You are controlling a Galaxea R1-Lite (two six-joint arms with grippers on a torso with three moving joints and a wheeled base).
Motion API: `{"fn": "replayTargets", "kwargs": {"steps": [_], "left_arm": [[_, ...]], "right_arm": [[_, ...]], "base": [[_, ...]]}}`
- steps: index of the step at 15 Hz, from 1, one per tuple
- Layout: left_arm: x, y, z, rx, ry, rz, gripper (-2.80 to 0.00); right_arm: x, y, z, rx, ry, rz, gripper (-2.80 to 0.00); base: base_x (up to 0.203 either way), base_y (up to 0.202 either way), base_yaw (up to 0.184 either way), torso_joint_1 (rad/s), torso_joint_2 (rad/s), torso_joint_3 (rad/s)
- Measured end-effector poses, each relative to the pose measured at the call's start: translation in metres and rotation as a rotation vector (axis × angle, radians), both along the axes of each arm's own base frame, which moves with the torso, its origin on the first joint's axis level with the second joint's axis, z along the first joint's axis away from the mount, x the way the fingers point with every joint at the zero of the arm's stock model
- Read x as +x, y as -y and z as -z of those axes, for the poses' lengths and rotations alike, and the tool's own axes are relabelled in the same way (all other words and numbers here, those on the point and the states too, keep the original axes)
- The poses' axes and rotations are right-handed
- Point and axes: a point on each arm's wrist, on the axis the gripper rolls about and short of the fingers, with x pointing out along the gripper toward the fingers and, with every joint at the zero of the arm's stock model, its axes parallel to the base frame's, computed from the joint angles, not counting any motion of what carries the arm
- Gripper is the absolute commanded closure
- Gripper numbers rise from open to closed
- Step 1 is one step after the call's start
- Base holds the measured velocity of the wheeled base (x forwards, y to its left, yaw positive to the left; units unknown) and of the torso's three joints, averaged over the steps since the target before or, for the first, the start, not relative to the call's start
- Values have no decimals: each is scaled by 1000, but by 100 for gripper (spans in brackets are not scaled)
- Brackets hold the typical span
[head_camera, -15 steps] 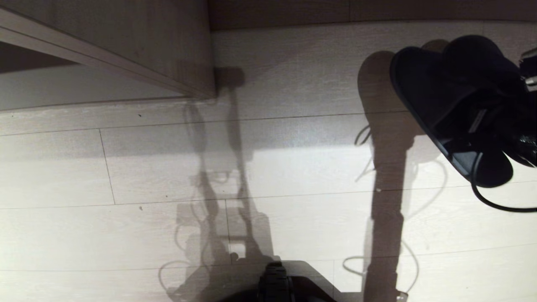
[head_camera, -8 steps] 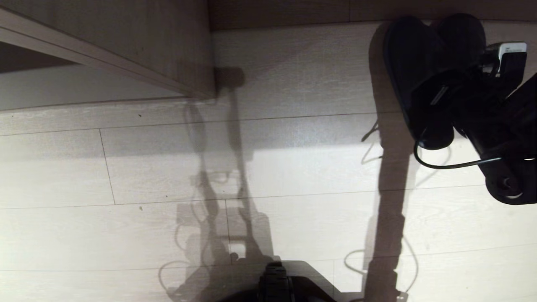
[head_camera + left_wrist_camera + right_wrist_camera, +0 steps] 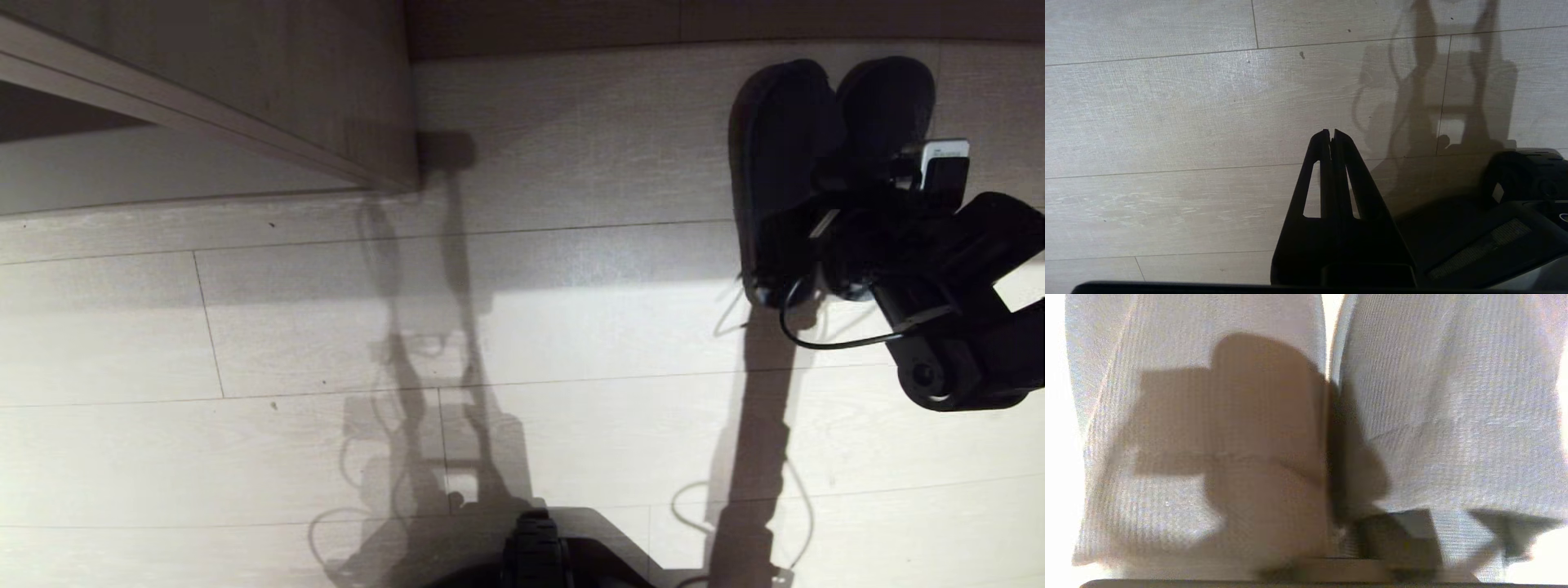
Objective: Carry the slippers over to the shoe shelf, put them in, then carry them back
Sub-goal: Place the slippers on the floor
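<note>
Pair of dark grey-black fabric slippers (image 3: 824, 131): a fine ribbed weave pattern shows in the right wrist view (image 3: 1412, 408). Pale wood-grain plank floor (image 3: 245, 343): thin dark seams. Taupe wood-grain laminate shelf panel (image 3: 269, 73). Black right gripper (image 3: 824, 220). Black left gripper (image 3: 1331, 136).

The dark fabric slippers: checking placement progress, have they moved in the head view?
Yes. The dark fabric slippers shifted from the right edge toward the brown wall strip.

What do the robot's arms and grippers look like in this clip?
The right arm is black with rounded joint housings, a loose black cable looping beside it, and a small white-topped module near the right gripper. The left gripper has two slim black tapering fingers, each with a long slot cut through it.
</note>
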Motion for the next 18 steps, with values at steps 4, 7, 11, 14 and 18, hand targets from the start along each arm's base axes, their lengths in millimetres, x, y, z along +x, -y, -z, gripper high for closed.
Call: {"fn": "replayTargets", "kwargs": {"steps": [4,7,11,14,18], "left_arm": [[0,0,0,0,0,0,0],[0,0,0,0,0,0,0],[0,0,0,0,0,0,0],[0,0,0,0,0,-1,0],[0,0,0,0,0,-1,0]], "right_arm": [[2,1,9,-4,-27,-4,-280],[2,2,11,-8,-35,-3,-280],[-5,1,13,-11,-57,-10,-280],[-14,0,11,-14,-72,-12,-280],[-26,0,8,-23,-70,-7,-280]], "base": [[0,0,0,0,0,0],[0,0,0,0,0,0],[0,0,0,0,0,0],[0,0,0,0,0,0],[0,0,0,0,0,0]]}}
